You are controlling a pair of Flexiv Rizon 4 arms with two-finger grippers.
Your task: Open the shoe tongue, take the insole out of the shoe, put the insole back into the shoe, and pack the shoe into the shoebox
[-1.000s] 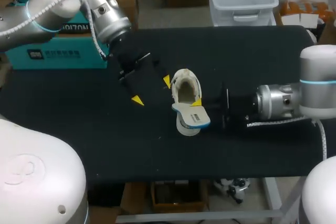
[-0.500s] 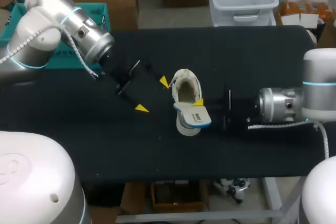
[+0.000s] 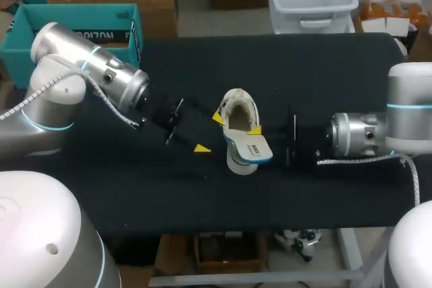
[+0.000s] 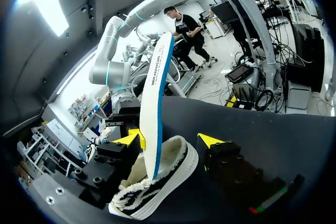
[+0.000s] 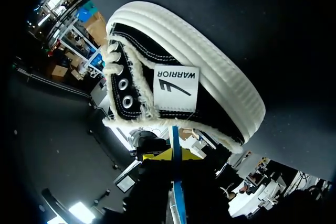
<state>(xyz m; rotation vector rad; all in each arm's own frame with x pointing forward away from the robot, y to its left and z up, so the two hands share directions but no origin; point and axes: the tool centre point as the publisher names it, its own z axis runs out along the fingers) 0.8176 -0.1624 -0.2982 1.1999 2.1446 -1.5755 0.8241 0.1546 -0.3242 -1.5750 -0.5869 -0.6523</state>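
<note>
A counter [image 3: 324, 65] topped with a matte black covering spans the head view from side to side, its far right corner rounded. A tiny pale speck [image 3: 206, 177] sits toward the near edge, and a pale metal frame [image 3: 351, 247] shows beneath the near right corner.

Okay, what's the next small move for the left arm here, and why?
Probably close the left gripper on the shoe to steady it. Its fingers are open with the shoe between them, while the right gripper is shut on the insole, which sticks partly out of the shoe.
</note>
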